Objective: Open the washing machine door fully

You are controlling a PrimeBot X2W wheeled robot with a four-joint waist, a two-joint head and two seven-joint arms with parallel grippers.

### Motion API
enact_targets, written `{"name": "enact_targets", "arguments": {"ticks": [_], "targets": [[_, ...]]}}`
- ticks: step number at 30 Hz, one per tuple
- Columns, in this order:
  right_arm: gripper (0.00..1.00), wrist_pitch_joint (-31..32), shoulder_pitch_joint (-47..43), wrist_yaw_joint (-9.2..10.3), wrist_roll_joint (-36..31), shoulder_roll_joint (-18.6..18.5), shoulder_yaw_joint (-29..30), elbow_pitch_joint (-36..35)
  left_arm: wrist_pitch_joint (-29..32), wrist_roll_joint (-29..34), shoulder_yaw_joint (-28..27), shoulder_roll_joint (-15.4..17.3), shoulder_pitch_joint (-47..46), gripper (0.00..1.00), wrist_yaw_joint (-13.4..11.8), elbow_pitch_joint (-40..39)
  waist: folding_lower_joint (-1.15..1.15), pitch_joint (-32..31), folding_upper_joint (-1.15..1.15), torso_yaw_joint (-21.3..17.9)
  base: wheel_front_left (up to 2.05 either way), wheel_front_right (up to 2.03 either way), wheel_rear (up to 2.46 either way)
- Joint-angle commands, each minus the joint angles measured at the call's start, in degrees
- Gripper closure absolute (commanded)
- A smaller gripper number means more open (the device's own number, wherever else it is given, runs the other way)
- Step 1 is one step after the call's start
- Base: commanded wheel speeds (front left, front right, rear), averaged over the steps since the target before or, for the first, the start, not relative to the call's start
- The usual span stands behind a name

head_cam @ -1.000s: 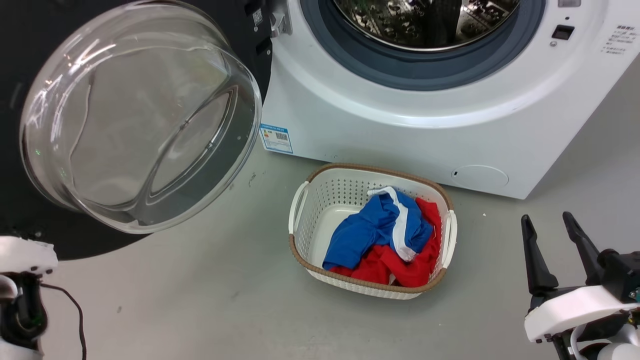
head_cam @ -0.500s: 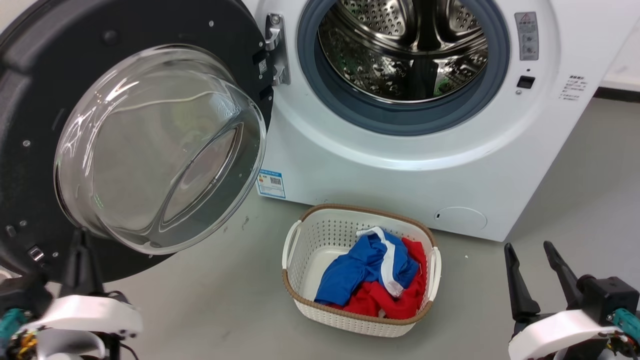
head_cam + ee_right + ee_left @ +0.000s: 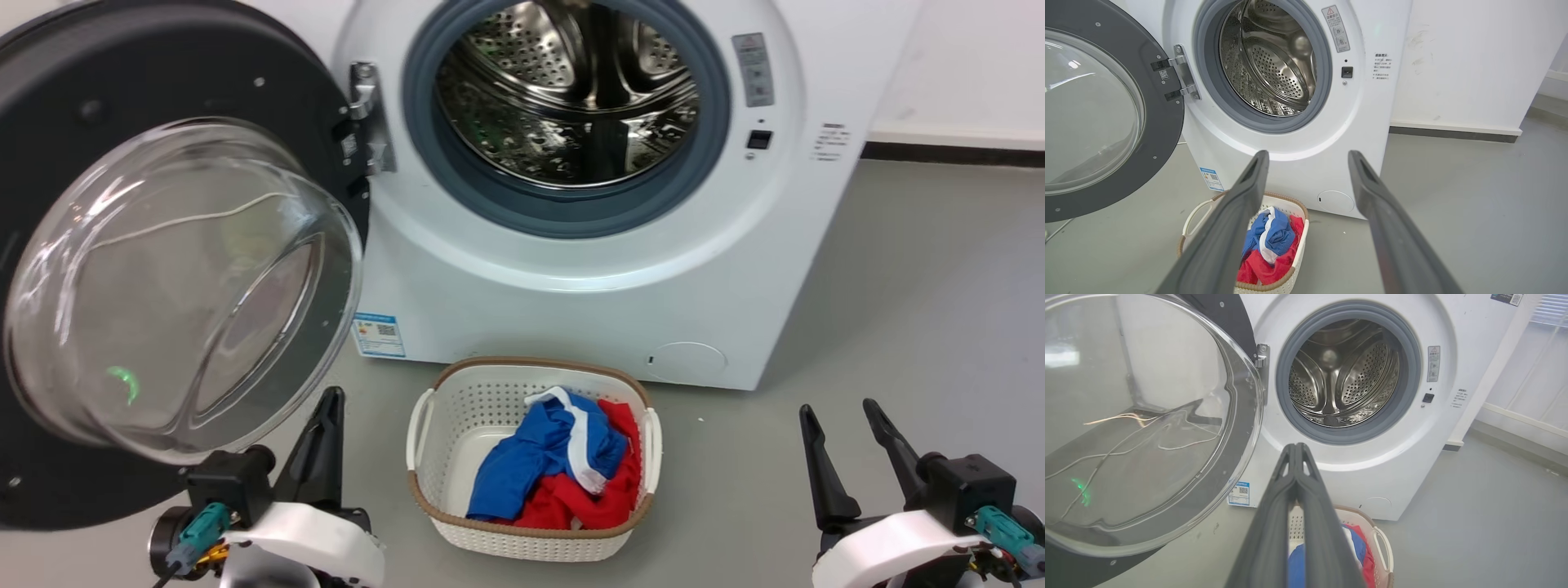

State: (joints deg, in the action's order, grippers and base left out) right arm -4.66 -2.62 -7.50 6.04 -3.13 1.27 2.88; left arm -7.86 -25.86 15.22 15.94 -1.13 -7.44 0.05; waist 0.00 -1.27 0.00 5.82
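Now the washing machine door [image 3: 180, 278] is hanging wide open, up and to the left of the left gripper [image 3: 1295, 451]. It is one big round door, shiny black at the edge, with one bulging clear glass bowl in the middle. The left gripper is sitting near the bottom of that bowl, and its two long dark fingers are pressing flat together with nothing between them. One silver metal hinge [image 3: 367, 122] is joining the door to the washing machine [image 3: 571, 302], a big smooth white box ahead of both grippers. One grey rubber ring [image 3: 571, 216] is going round one shiny steel drum [image 3: 563, 98] full of little holes. One white basket [image 3: 482, 408] with small holes and a brown rim is sitting on the grey floor [image 3: 898, 327] between the two grippers, holding blue and red cloth. The right gripper [image 3: 839, 412] is hovering over the floor, its two fingers standing apart, holding nothing.
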Motion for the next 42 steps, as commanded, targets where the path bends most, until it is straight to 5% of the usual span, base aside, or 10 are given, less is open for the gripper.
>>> {"name": "enact_targets", "arguments": {"ticks": [1,2,3,5,17,42], "targets": [[0.00,0.1,0.1,0.01,-0.3,0.2,-0.2,0.0,-0.6,0.5,0.3,-0.2,-0.7,0.64,0.2,0.6,0.00,-0.2,0.00,-1.9,0.00,0.00,0.00],[0.00,0.1,0.2,0.01,-0.3,0.2,-0.4,0.0,-1.0,0.6,0.5,-0.5,-0.7,0.50,0.1,1.4,0.00,-0.1,0.00,-2.7,0.00,0.00,0.00],[0.00,0.1,0.3,0.01,-0.4,0.2,-0.6,0.0,-1.5,0.6,0.7,-0.8,-0.7,0.19,0.0,2.2,0.00,-0.2,0.00,-3.4,0.00,0.00,0.00],[0.00,0.1,0.3,0.01,-0.6,0.2,-0.7,0.0,-2.4,0.8,0.9,-1.3,-0.7,0.00,0.0,3.9,0.00,-0.3,0.00,-4.6,0.00,0.00,0.00],[0.00,0.2,0.4,0.01,-0.4,-0.3,-1.3,0.0,-6.0,1.8,0.8,-2.5,-1.8,0.00,-0.6,11.1,0.00,-1.0,0.00,-8.5,0.00,0.00,0.00],[0.00,-0.3,0.6,0.01,0.2,-0.4,-1.7,0.5,-7.3,1.6,-1.2,-2.6,-2.9,0.00,0.4,13.8,0.00,-0.8,0.00,-8.2,0.00,0.00,0.00]]}}
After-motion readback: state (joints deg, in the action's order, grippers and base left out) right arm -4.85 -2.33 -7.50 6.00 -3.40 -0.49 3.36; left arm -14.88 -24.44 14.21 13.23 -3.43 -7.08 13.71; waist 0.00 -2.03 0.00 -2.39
